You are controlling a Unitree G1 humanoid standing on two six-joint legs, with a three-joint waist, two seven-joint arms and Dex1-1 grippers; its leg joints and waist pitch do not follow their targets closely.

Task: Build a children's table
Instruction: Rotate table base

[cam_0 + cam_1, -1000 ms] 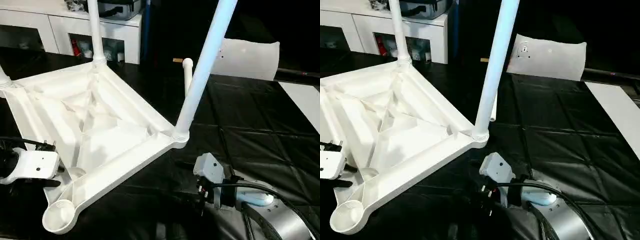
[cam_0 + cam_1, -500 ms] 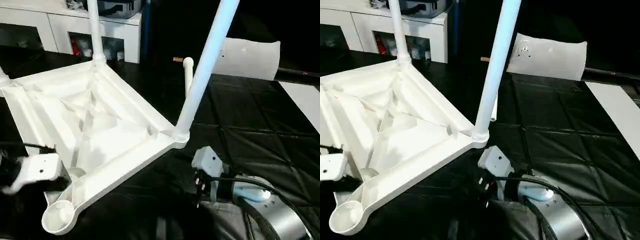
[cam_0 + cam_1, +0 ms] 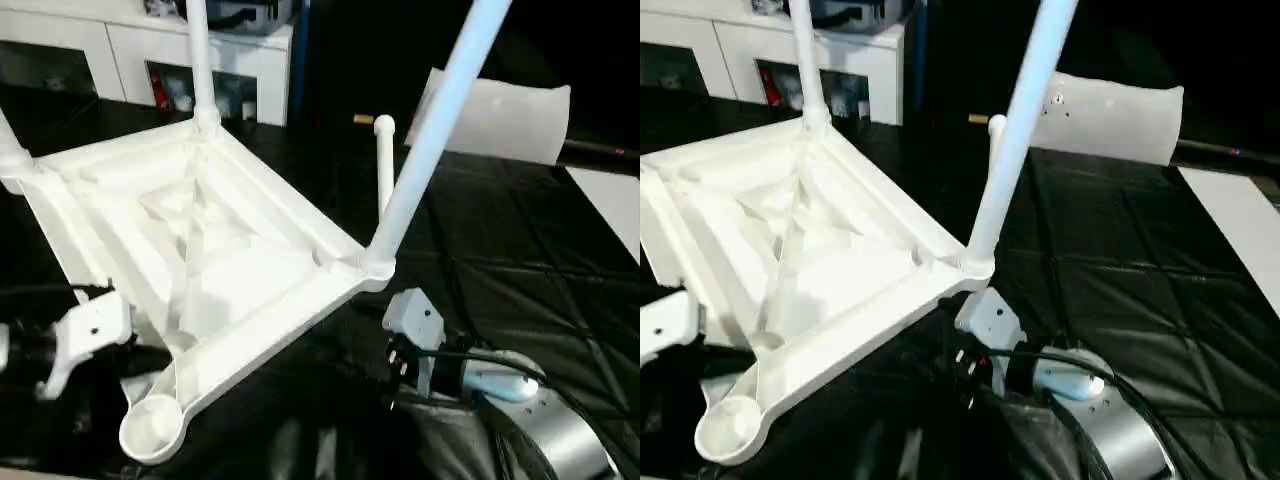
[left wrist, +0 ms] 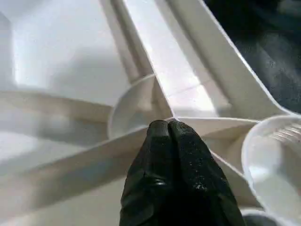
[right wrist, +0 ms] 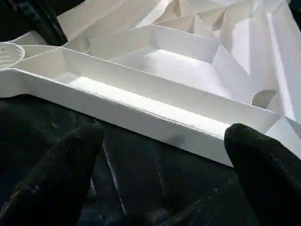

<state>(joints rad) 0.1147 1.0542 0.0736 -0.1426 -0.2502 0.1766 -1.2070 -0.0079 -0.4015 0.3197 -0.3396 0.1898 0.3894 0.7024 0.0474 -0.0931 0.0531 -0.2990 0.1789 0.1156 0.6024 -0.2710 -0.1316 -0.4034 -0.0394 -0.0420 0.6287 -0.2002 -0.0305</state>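
The white tabletop [image 3: 215,245] lies upside down on the black mat, ribbed underside up. Three white legs stand in its corner sockets: one at the far corner [image 3: 200,60], one at the right [image 3: 430,140], one at the left edge [image 3: 12,150]. The near corner socket [image 3: 150,435] is empty. A loose leg [image 3: 384,165] lies behind the table. My left gripper [image 4: 168,126] is shut, its tips against a rib beside the empty socket, with nothing between them. My right gripper [image 5: 164,174] stands open just in front of the tabletop's near right edge [image 5: 141,110], not touching it.
A white cabinet [image 3: 240,55] with dark compartments stands at the back. A white pillow-like slab [image 3: 500,115] leans at the back right, and a flat white panel [image 3: 610,195] lies at the right edge. Black quilted mat [image 3: 500,270] covers the work table.
My left gripper's fingers have closed and its wrist has come in closer to the tabletop's near rim. The right gripper stays open. The whole view has shifted a little.
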